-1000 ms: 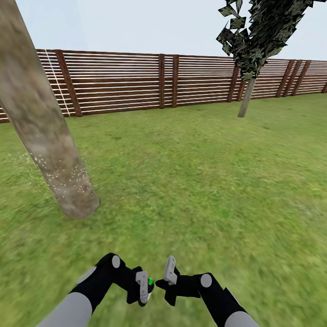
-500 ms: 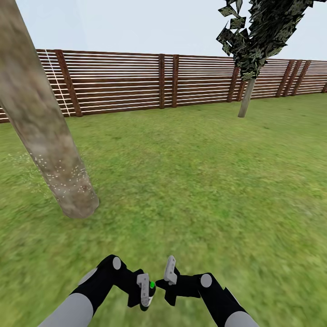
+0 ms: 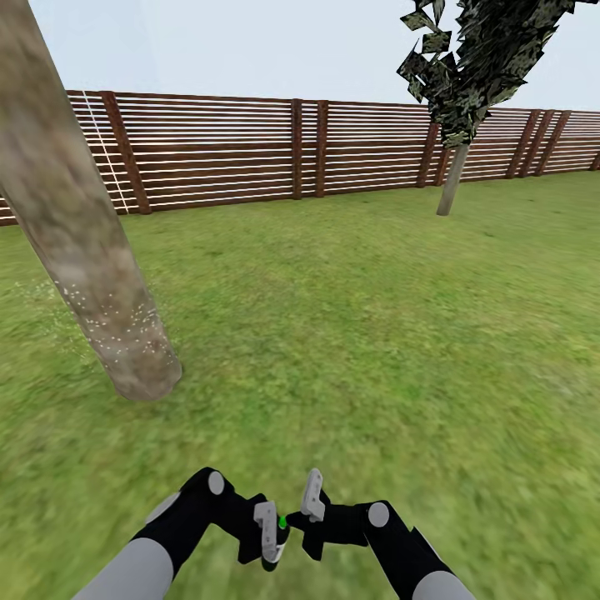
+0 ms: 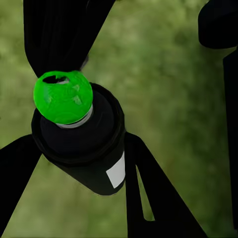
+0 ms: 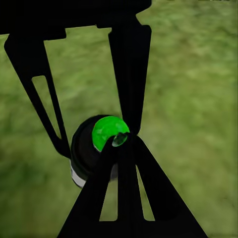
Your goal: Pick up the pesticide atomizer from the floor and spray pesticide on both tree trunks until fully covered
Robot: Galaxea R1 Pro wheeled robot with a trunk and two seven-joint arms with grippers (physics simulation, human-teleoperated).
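Observation:
My left gripper (image 3: 272, 535) is shut on the pesticide atomizer (image 4: 87, 153), a small black sprayer whose tip (image 4: 63, 96) is bright green. My right gripper (image 3: 312, 500) is shut, and its fingertips touch that green tip (image 5: 106, 131) low in the head view's middle. One thick pale tree trunk (image 3: 87, 267) leans at the left, a few steps ahead. Whitish specks of pesticide (image 3: 125, 327) dot its lower part and the grass beside it. The second tree (image 3: 452, 185) stands far off at the right by the fence, with dark foliage (image 3: 479, 58) above.
Green lawn (image 3: 358, 333) stretches from my arms to a brown slatted fence (image 3: 250, 150) across the back. The near trunk's base (image 3: 146, 379) stands ahead of my left arm.
The left gripper has shifted the atomizer slightly right, bringing its green tip against the right gripper's fingers. The view and the trees are unchanged.

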